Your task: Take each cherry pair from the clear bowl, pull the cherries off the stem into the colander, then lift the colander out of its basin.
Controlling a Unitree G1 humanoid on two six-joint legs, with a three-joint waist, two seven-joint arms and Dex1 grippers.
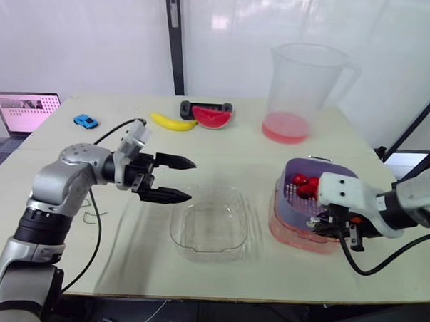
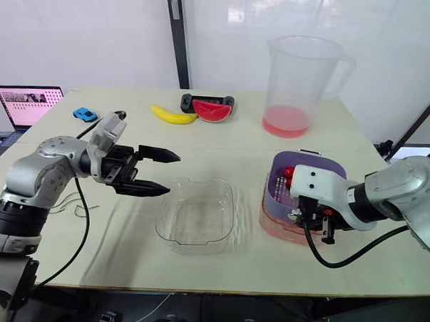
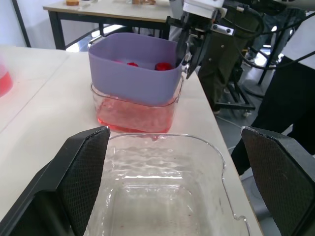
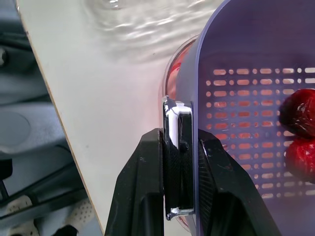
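Purple plastic forms the colander [image 3: 133,73], which sits inside its clear basin [image 3: 133,115] on the right of the tabletop [image 1: 222,154]. The tabletop's front edge runs close by. Red cherries [image 1: 304,185] lie inside the colander, and pink liquid shows in the basin beneath. The clear bowl [image 1: 211,223] stands just to the left of the basin with a narrow bare strip between them, and it is also near the front edge. Wide bare tabletop lies behind both, up to the jug [image 1: 304,86], banana [image 1: 172,121] and watermelon slice [image 1: 212,117].

The right pincer [image 4: 179,147] is closed on the colander, its two fingers pinching a small handle tab [image 4: 177,162] on the near rim. The left pincer [image 1: 191,180] hovers above the tabletop just left of the clear bowl. It is spread wide and holds nothing.
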